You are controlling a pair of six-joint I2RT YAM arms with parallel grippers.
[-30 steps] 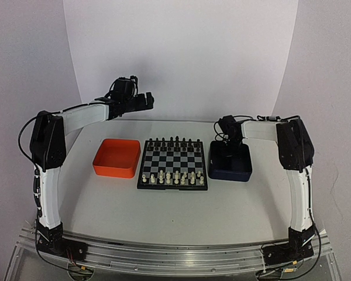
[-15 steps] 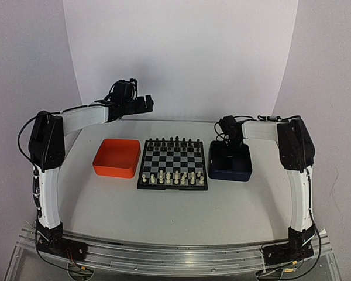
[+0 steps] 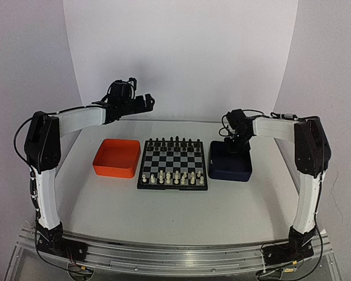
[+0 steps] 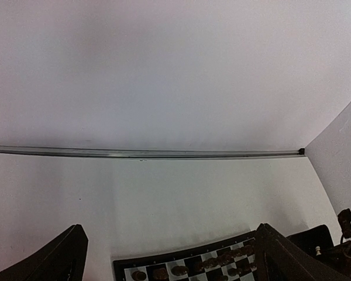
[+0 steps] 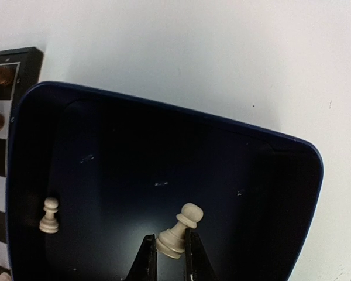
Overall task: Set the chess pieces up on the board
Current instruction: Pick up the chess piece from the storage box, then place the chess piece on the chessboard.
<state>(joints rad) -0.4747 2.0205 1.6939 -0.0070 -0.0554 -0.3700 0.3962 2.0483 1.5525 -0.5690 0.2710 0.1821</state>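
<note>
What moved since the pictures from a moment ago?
The right gripper slid a little to the right over the dark blue tray, its elbow swinging outward, and it now pinches a cream pawn by the base. The left gripper, open and raised, barely shifted. The board and the orange tray stayed put.

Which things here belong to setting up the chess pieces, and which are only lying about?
For the job: board, black pieces set up on it, white pawn held in the right tool, second white pawn, blue tray holding it.
Lying about: orange tray, open left tool.
</note>
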